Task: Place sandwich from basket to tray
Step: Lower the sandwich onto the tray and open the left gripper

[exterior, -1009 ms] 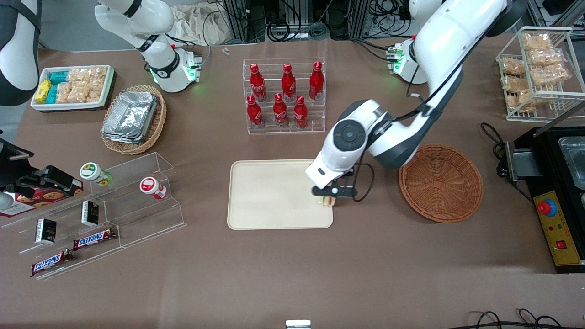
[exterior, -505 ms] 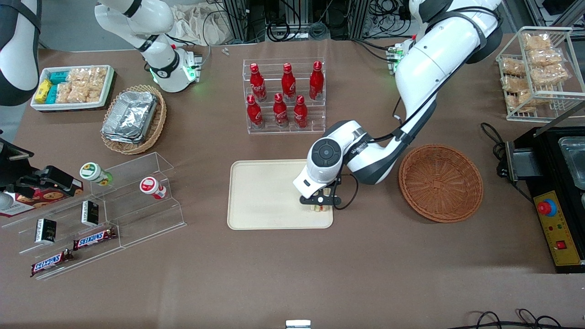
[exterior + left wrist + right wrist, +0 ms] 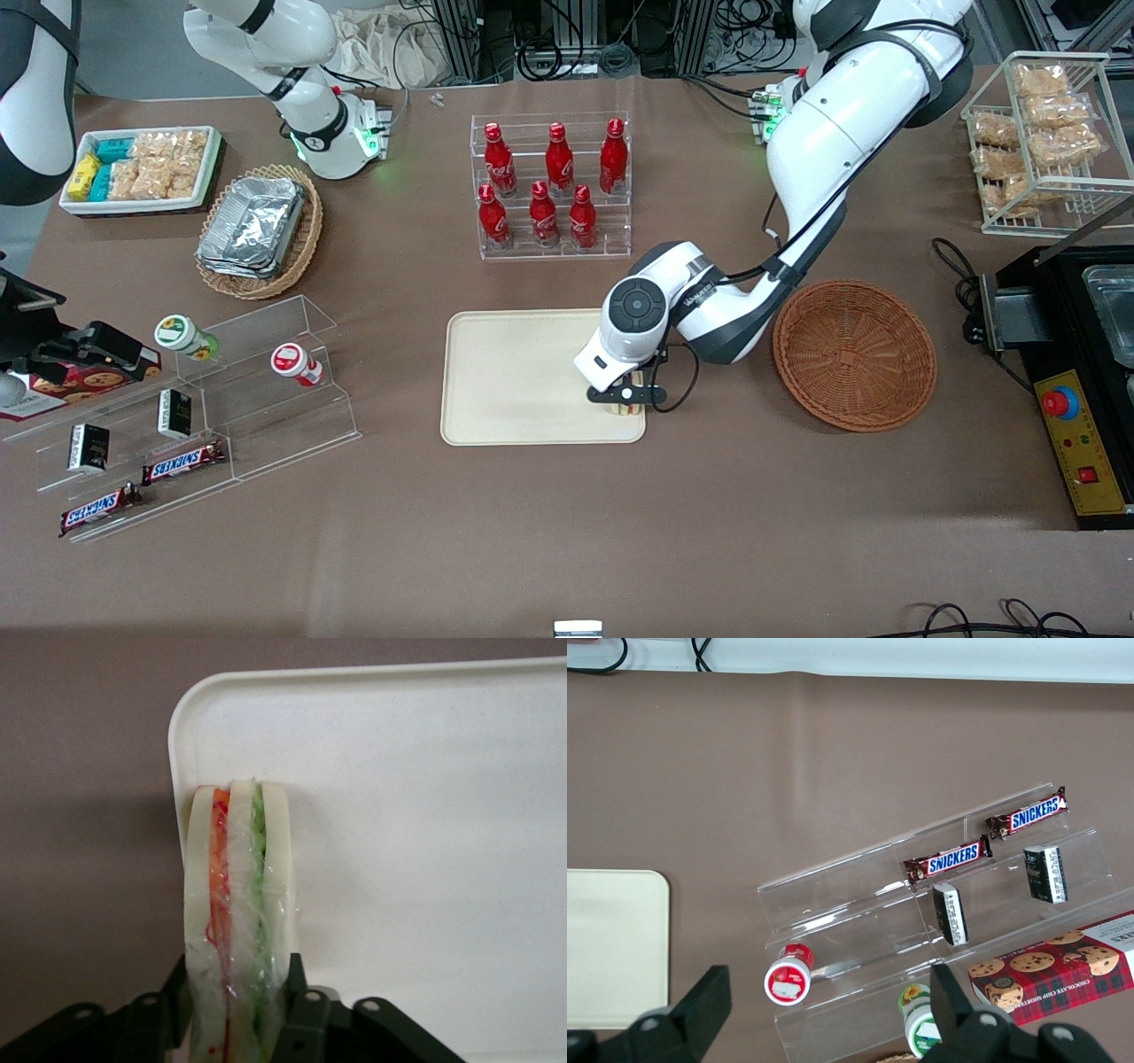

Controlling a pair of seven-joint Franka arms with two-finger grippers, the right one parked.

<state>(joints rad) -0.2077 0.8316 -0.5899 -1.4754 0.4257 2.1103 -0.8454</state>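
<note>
The clear-wrapped sandwich [image 3: 237,895], pale bread with orange and green layers, stands on edge on the cream tray [image 3: 425,815], close to one rounded corner. My gripper [image 3: 237,992] is shut on it, a black finger [image 3: 297,992] pressing each bread face. From the front, the gripper [image 3: 626,403] and sandwich [image 3: 627,410] sit low over the tray [image 3: 523,381], at its corner nearest the front camera and the reddish-brown basket [image 3: 855,354]. Nothing lies in that basket, which stands beside the tray toward the working arm's end.
A clear rack of red bottles [image 3: 554,186] stands farther from the camera than the tray. A tan basket of foil containers [image 3: 257,229], a white snack bin [image 3: 142,168] and an acrylic stand [image 3: 204,416] lie toward the parked arm's end. A wire rack [image 3: 1045,142] and black device [image 3: 1081,381] lie past the basket.
The arm has folded down and lowered the sandwich almost straight down over the tray's corner. The gripper stays shut on it.
</note>
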